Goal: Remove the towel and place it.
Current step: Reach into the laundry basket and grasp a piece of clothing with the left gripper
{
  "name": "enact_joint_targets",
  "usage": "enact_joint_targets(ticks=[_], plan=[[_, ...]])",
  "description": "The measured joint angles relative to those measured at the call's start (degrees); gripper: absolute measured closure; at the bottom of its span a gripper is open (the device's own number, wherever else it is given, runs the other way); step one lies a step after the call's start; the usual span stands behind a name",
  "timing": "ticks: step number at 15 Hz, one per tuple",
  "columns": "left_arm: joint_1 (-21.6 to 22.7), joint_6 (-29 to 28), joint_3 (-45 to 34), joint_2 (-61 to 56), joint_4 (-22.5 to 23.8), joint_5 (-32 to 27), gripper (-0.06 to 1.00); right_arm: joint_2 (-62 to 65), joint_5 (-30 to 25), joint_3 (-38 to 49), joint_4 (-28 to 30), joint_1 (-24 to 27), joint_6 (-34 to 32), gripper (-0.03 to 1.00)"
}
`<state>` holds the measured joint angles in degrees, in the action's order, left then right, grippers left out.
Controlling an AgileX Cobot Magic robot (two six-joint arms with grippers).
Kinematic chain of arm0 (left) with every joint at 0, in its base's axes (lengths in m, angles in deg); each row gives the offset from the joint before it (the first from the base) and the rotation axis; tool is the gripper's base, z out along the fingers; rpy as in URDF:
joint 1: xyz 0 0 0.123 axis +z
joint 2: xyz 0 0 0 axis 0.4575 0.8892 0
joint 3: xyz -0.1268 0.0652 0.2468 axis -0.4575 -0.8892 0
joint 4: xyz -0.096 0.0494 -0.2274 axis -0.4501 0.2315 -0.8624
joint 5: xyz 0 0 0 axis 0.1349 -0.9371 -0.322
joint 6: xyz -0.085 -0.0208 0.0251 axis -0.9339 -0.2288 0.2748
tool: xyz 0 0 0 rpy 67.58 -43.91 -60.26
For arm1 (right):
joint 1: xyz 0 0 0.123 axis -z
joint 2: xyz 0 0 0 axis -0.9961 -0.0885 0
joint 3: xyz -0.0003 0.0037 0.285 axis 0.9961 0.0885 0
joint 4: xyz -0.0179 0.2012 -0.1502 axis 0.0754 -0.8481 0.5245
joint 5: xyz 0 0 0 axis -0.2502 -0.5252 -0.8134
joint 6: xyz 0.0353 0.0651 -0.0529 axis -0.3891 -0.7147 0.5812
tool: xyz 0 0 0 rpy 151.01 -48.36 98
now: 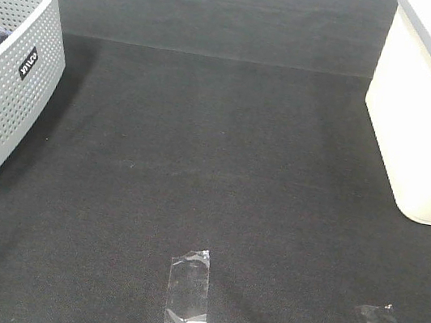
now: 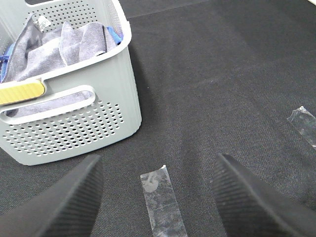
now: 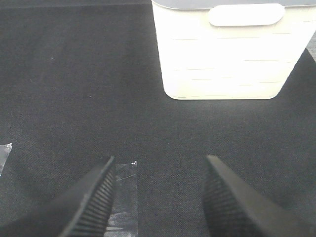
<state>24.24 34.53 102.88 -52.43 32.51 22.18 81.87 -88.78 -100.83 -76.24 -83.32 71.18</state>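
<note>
At the far left of your overhead view, the grey perforated basket point(image 1: 3, 79) stands on the dark worktop point(image 1: 217, 153). The towel point(image 2: 54, 47) lies crumpled inside it, its slate-grey folds heaped up towards the rim. A sliver of bright blue cloth point(image 2: 112, 35) shows at the basket's side, and a yellow piece point(image 2: 19, 91) sits on the near rim above the handle slot. Your left end effector point(image 2: 157, 170) hangs above the worktop with its fingers spread wide, gripping nothing. The towel sits ahead of it and off to one side, well apart, behind the basket's near wall. A clear tape strip point(image 2: 163, 205) lies on the worktop below the gap. Further right, your right end effector point(image 3: 159, 165) is likewise spread and empty. It faces the white bin point(image 3: 227, 54) at the worktop's right edge, far from the towel.
</note>
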Motion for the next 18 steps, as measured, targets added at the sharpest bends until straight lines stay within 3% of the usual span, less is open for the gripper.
enact_joint_targets(ticks=[18], plan=[[0.00, 0.00, 0.00, 0.00, 0.00, 0.00, 0.32, 0.00, 0.00, 0.00, 0.00, 0.00, 0.00, 0.46]])
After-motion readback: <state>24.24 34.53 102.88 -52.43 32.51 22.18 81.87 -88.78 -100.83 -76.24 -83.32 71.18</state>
